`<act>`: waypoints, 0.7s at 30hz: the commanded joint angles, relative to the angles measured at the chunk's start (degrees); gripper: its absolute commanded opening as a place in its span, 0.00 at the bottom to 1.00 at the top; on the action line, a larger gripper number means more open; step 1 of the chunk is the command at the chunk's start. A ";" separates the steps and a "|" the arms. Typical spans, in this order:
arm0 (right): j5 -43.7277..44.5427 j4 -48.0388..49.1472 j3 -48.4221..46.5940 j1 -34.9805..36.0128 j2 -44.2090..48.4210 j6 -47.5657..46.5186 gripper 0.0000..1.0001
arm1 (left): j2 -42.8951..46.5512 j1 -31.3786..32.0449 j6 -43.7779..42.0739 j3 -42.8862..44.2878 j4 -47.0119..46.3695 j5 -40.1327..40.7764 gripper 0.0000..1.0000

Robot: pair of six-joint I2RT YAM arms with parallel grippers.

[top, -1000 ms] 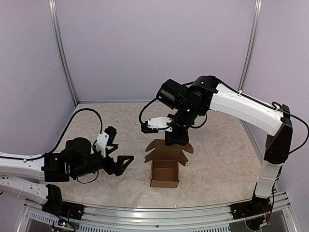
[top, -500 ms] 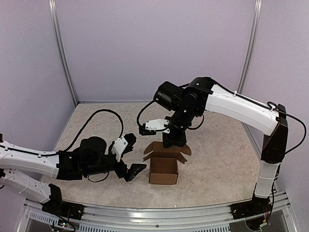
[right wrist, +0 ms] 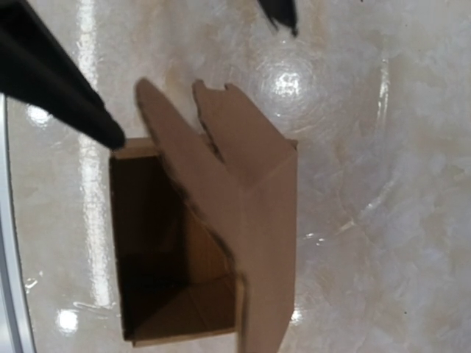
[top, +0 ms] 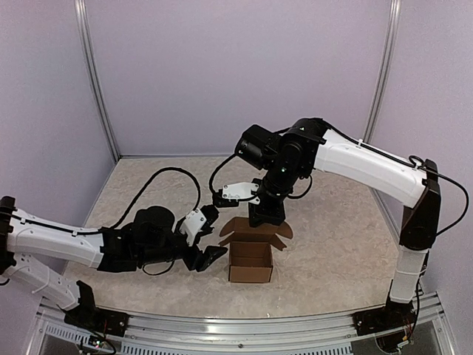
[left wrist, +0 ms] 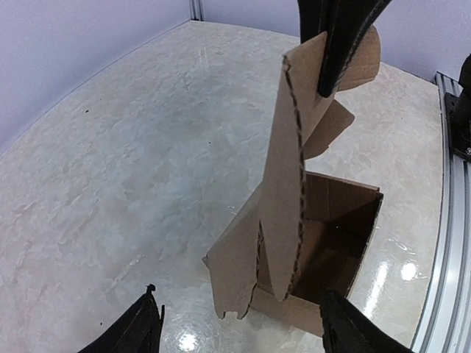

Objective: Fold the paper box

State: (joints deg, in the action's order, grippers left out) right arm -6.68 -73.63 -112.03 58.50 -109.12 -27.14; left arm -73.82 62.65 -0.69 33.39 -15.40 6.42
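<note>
The paper box (top: 251, 262) is a small brown carton standing open-topped on the table, its lid flap (top: 255, 228) raised at the far side. My right gripper (top: 267, 214) comes down from above and is shut on that lid. The left wrist view shows the right gripper's dark fingers (left wrist: 342, 37) pinching the top of the upright lid (left wrist: 291, 169). My left gripper (top: 209, 248) is open just left of the box, level with a splayed side flap (left wrist: 235, 272). From the right wrist I see down into the box (right wrist: 169, 243).
The box sits on a marbled beige table (top: 332, 251) enclosed by pale lilac walls. A metal rail (top: 244, 325) runs along the near edge, just in front of the box. The left arm's black cable (top: 174, 174) loops over the table behind it.
My left arm has reached to the right, up to the box's left side, and its jaws have narrowed a little. The right gripper and box shifted slightly at first, then held still.
</note>
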 commanded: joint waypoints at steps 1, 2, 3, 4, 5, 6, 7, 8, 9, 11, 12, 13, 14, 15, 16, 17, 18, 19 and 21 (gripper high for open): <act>-0.42 -0.70 -0.82 1.02 0.66 0.55 0.00 | -1.81 -0.41 -1.22 2.73 -0.95 -2.81 0.65; -0.49 -0.60 -0.80 1.03 0.73 0.52 0.00 | -2.13 -0.42 -1.25 3.00 -0.93 -3.11 0.61; -0.34 -0.64 -0.82 1.05 0.75 0.55 0.00 | -2.38 -0.35 -1.53 3.27 -0.95 -3.34 0.57; -0.11 -0.73 -0.83 1.13 0.80 0.59 0.00 | -2.70 -0.34 -1.58 3.40 -0.95 -3.49 0.53; 0.03 -0.74 -0.89 1.09 0.83 0.67 0.00 | -2.88 -0.38 -1.68 3.66 -0.89 -3.62 0.49; 0.08 -0.74 -0.83 1.09 0.97 0.72 0.00 | -3.11 -0.41 -1.76 3.84 -0.87 -3.77 0.46; 0.15 -0.73 -0.86 1.17 1.08 0.83 0.00 | -3.36 -0.39 -1.77 3.95 -0.79 -3.77 0.44; 0.09 -0.63 -0.90 1.12 1.17 0.85 0.00 | -3.50 -0.35 -1.77 4.04 -0.78 -3.64 0.43; 0.17 -0.59 -0.91 1.17 1.28 0.87 0.00 | -3.66 -0.34 -1.85 4.05 -0.71 -3.60 0.43; 0.22 -0.58 -0.98 1.30 1.50 0.94 0.00 | -3.86 -0.40 -1.86 4.12 -0.74 -3.44 0.40; 0.26 -0.60 -0.96 1.29 1.58 0.94 0.00 | -3.87 -0.39 -1.82 4.14 -0.77 -3.42 0.39; 0.38 -0.52 -0.95 1.39 1.67 1.03 0.00 | -3.87 -0.35 -1.80 4.14 -0.76 -3.28 0.37; 0.35 -0.45 -0.97 1.41 1.82 1.10 0.00 | -3.83 -0.37 -1.73 4.22 -0.77 -3.32 0.36; 0.28 -0.28 -1.00 1.44 1.95 1.12 0.00 | -3.84 -0.34 -1.79 4.23 -0.77 -3.19 0.34; 0.26 -0.21 -1.00 1.44 2.12 1.12 0.00 | -3.87 -0.38 -1.77 4.31 -0.77 -3.11 0.33; 0.25 -0.20 -1.00 1.52 2.22 1.12 0.00 | -3.94 -0.34 -1.77 4.32 -0.77 -3.07 0.31; 0.40 -0.24 -0.99 1.60 2.32 1.20 0.00 | -4.04 -0.37 -1.83 4.38 -0.77 -3.15 0.29; 0.58 -0.31 -1.08 1.68 2.40 1.28 0.00 | -4.11 -0.39 -1.78 4.40 -0.77 -3.23 0.27; 1.03 -0.35 -1.08 1.71 2.57 1.57 0.00 | -4.17 -0.36 -1.78 4.47 -0.77 -3.18 0.25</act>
State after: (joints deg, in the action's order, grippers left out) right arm -6.33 -73.49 -112.03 59.48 -108.64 -26.20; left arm -77.38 62.54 -1.93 36.12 -15.44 3.64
